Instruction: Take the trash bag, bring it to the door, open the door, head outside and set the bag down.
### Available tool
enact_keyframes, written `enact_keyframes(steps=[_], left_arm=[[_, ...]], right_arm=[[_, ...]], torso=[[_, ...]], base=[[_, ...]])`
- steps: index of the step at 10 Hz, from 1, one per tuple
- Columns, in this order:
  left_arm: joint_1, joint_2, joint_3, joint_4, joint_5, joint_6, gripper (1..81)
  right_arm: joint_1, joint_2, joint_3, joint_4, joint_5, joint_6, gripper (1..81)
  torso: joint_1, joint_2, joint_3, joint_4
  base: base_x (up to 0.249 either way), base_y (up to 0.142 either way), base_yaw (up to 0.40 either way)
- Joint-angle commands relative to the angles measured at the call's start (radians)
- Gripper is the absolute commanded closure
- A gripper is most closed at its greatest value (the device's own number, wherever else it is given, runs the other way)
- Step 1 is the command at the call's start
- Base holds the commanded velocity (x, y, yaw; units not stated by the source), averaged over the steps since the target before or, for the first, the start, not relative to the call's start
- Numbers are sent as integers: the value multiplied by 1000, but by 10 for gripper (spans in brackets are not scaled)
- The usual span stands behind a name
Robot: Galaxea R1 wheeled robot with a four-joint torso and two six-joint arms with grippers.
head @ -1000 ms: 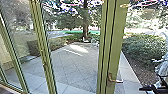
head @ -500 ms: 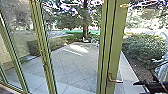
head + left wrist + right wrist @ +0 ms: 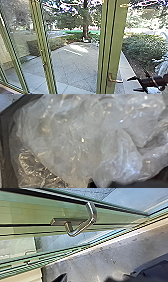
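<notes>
1. The clear, crumpled trash bag (image 3: 75,139) shows in the left wrist view; I cannot tell the left gripper's state.
2. The right gripper (image 3: 131,84), tips apart, is near the handle (image 3: 116,81) at the green-framed door's edge.

"What stood past the green-framed glass (image 3: 22,27)?"

"Pale paving (image 3: 72,65), streaked with sunlight (image 3: 78,48), and a dark tree trunk (image 3: 85,32) beyond."

"Anything on the right?"

"Leafy shrubs (image 3: 145,48) bordered it, above brown ground (image 3: 136,61). Daylight was bright out there."
</notes>
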Motion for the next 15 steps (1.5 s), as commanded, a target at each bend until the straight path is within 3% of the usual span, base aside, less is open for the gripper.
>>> enact_keyframes(steps=[1, 11, 15], left_arm=[[-59, -3, 2, -7, 75, 4, 811], [-59, -2, -12, -17, 75, 6, 811], [-60, 0, -15, -15, 75, 4, 811]], right_arm=[[125, 34, -55, -31, -20, 94, 10], [154, 255, -314, -64, -20, 122, 10], [124, 287, -371, -63, -20, 122, 10]], torso=[[0, 0, 0, 0], [1, 1, -1, 0], [1, 1, -1, 0]], base=[[0, 0, 0], [0, 0, 0], [0, 0, 0]])
